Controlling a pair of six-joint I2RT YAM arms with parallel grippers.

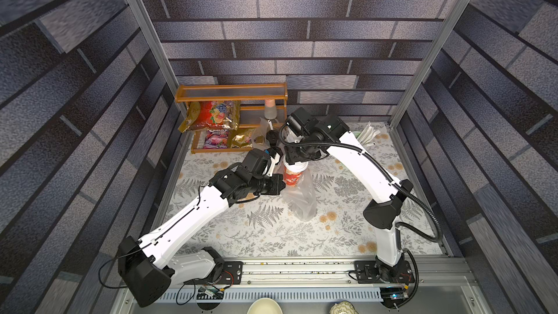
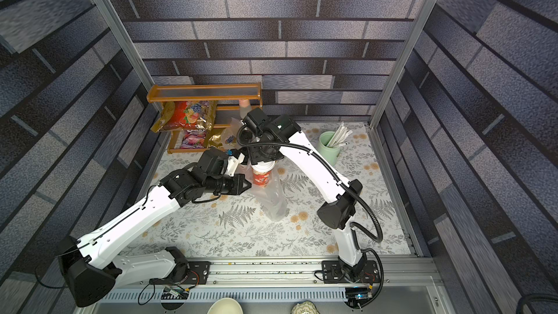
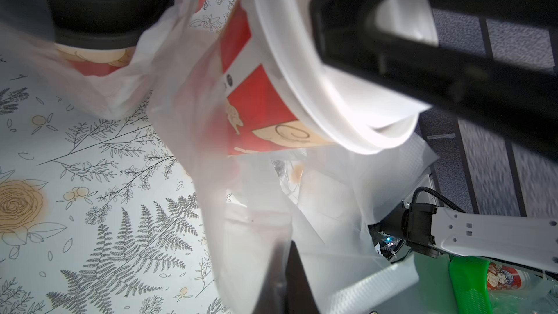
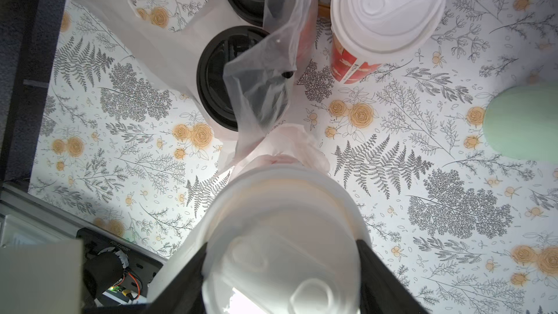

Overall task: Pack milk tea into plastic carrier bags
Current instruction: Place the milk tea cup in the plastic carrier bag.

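Right wrist: clamping white-lidded cup [image 4: 283, 218] upright in right gripper [image 4: 283, 264] for lowering; pinching carrier bag [image 1: 303, 203] mouth open with left gripper [image 1: 280, 187].

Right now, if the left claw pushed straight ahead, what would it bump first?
Probably the white-lidded red cup in the right gripper, just past the carrier bag that the left gripper pinches.

Tall red paper cup [image 1: 292, 176]: white and cream print, white lid. Thin plastic carrier bag [image 1: 302, 203]: clear, colourless. Flat tablecloth [image 1: 271, 237]: white ground, grey fern pattern, orange roses. Round plastic lid [image 4: 211, 80]: black. Cylindrical straw cup [image 2: 327, 146]: pale green.
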